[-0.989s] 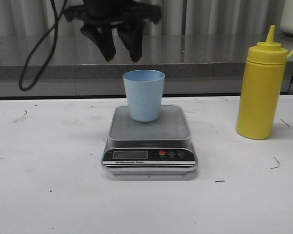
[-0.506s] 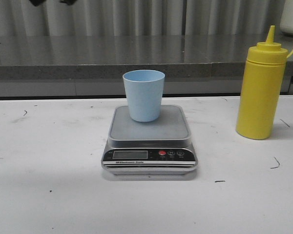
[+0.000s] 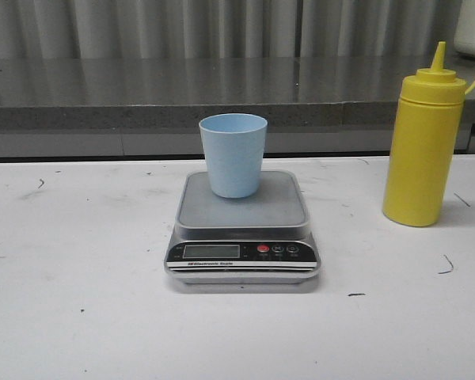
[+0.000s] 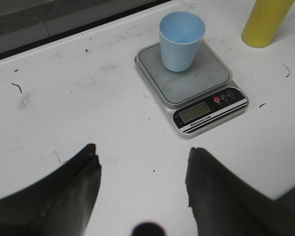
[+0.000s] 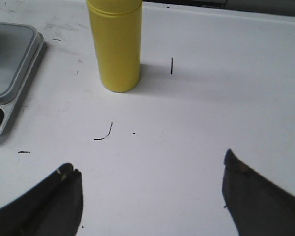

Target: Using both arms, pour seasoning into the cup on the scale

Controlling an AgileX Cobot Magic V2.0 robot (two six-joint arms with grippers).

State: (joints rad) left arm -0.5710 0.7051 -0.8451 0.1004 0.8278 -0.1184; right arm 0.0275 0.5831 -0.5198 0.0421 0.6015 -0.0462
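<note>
Pale blue, the cup [image 3: 233, 154] stood upright on the scale [image 3: 242, 228]. The yellow squeeze bottle [image 3: 424, 144] stood apart. Both the left gripper [image 4: 142, 167] and right gripper [image 5: 152, 189] hung spread, grasping nothing.

even, soft overhead light; faint shadows beside bottle [image 3: 422, 142] and scale [image 3: 242, 231]; near claw fingers [image 4: 69, 191] blurred.

Looks like a robot test lab, not a kitchen: bare white bench [image 3: 79, 317] covered in pen marks and scuffs, grey ledge [image 3: 142, 95] behind it, corrugated metal wall panelling [image 3: 222, 28] at the back.
</note>
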